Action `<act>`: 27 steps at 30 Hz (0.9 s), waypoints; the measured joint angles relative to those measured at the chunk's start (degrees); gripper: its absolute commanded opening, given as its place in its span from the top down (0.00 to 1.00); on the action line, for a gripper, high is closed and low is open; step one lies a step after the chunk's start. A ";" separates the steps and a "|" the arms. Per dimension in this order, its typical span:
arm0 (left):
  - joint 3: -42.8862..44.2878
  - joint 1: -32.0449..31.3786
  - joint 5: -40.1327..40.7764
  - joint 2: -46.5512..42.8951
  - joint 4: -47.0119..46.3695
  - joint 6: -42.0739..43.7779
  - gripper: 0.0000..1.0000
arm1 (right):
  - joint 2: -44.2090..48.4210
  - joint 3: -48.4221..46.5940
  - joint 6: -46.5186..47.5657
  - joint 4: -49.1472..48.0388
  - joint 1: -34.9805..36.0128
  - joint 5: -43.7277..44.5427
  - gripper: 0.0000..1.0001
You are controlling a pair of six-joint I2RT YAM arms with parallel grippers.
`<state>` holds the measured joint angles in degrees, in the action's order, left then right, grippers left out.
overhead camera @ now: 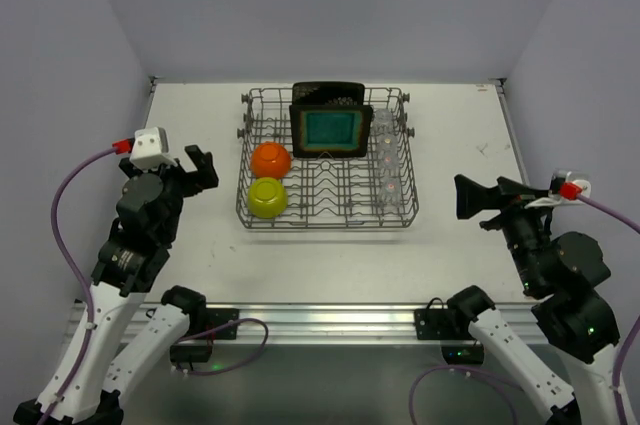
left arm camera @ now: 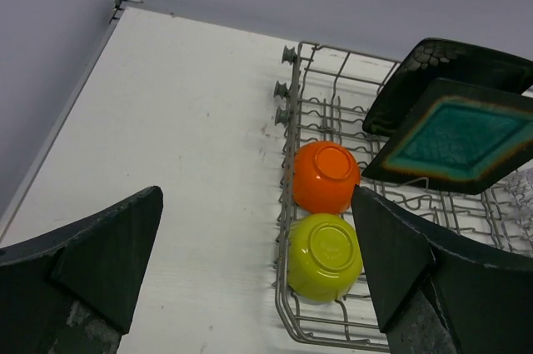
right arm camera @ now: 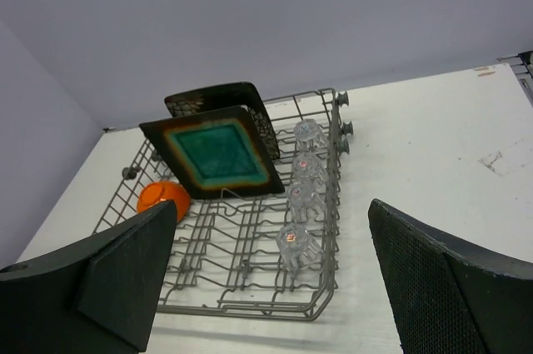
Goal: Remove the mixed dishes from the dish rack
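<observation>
Between the two claws, on the table (overhead camera: 330, 265), stands the dish rack (right arm camera: 241, 312), fully loaded. The left gripper (overhead camera: 200, 167) is spread wide and empty; just ahead to its right lie the upturned orange bowl (left arm camera: 326, 176) and yellow-green bowl (left arm camera: 325, 256). The right gripper (overhead camera: 462, 197) is likewise released; ahead to its left stand four glasses (right arm camera: 296, 241), the teal-centred plate (right arm camera: 221, 152) and a dark plate (right arm camera: 200, 98) behind.

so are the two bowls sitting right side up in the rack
No, the orange bowl and yellow-green bowl both rest upside down, bases up, in the dish rack.
</observation>
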<state>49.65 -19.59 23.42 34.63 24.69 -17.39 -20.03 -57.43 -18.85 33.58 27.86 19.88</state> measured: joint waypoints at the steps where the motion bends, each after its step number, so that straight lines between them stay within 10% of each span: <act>1: 0.00 0.00 0.11 -0.31 -0.02 0.00 0.00 | -0.04 0.00 0.00 -0.15 0.00 0.02 0.01; 12: -0.07 0.00 -0.17 -0.68 -0.17 0.00 0.00 | -4.04 3.50 1.49 -8.83 0.00 -9.77 0.01; 27: -2.64 0.00 -2.23 -2.69 -0.63 0.00 0.00 | -33.77 -9.60 6.10 -22.14 0.04 -29.44 0.01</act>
<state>47.00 -19.59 21.19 31.94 24.05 -17.39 -53.80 -67.02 -12.75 11.44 27.90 -9.56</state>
